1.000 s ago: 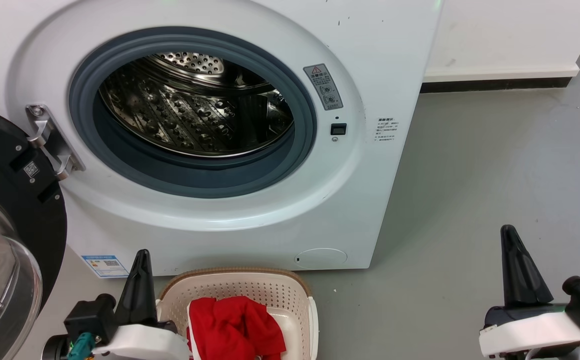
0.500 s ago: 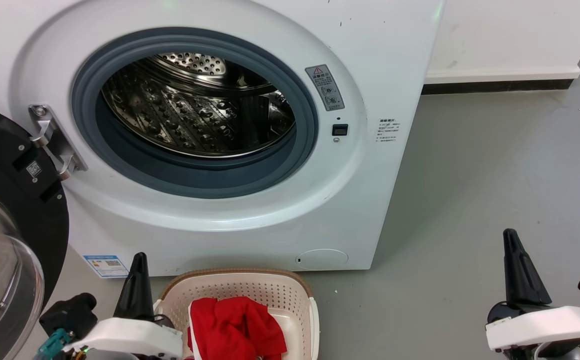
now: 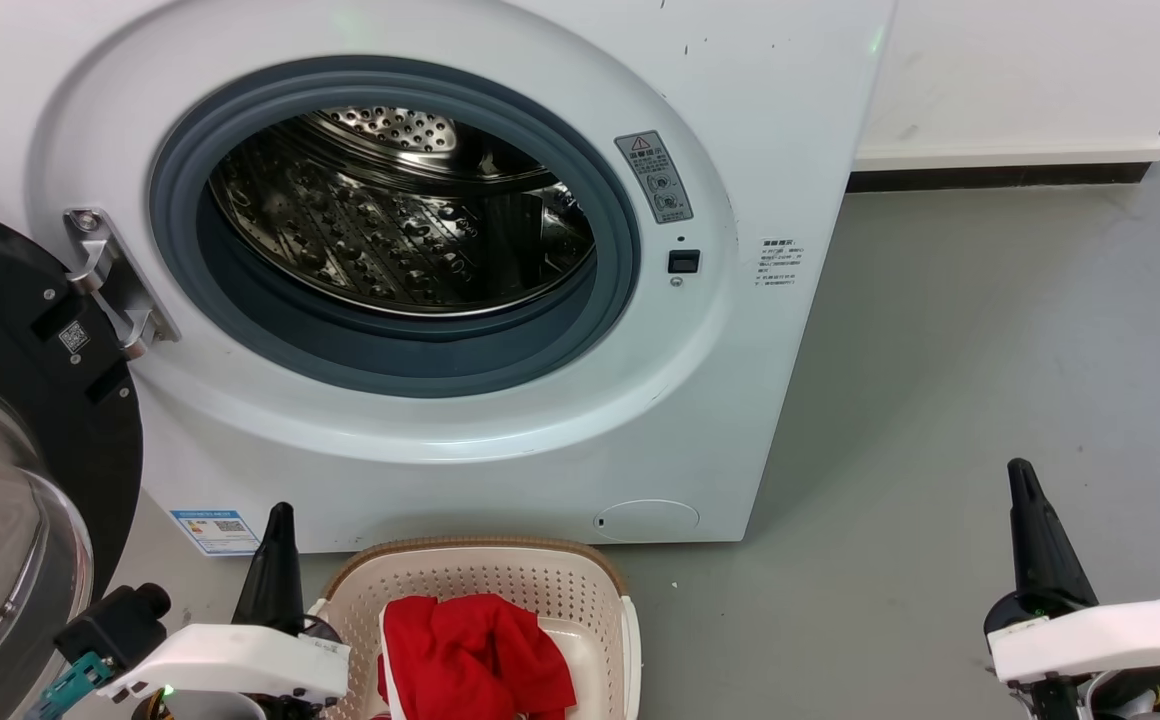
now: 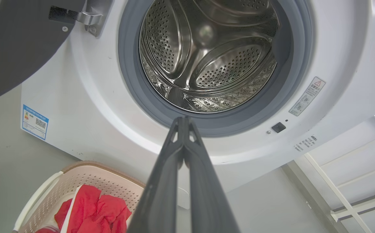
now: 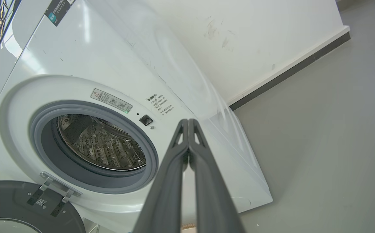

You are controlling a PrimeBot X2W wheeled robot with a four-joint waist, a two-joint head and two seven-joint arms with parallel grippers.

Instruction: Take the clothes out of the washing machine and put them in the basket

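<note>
The left gripper [image 3: 280,520] and right gripper [image 3: 1020,475] each have long, black, tapering fingers [image 3: 275,590] on a glossy white shell [image 3: 230,660]. A black cylinder [image 3: 115,620] and a teal plug [image 3: 70,682] adjoin the left shell. In the wrist views the fingers look dark grey, with small triangular cut-outs near the tips.

White front-loading washing machine [image 3: 500,440], upright on the grey floor [image 3: 940,400], black-framed glass door [image 3: 0,330] swung open to the left, perforated steel drum [image 3: 390,240] in plain view through the grey-rimmed porthole. Just in front, cream perforated basket [image 3: 500,580] with brown woven-look rim. Inside, crumpled red clothes [image 3: 470,650] edged with white, heaped toward the left wall.
</note>
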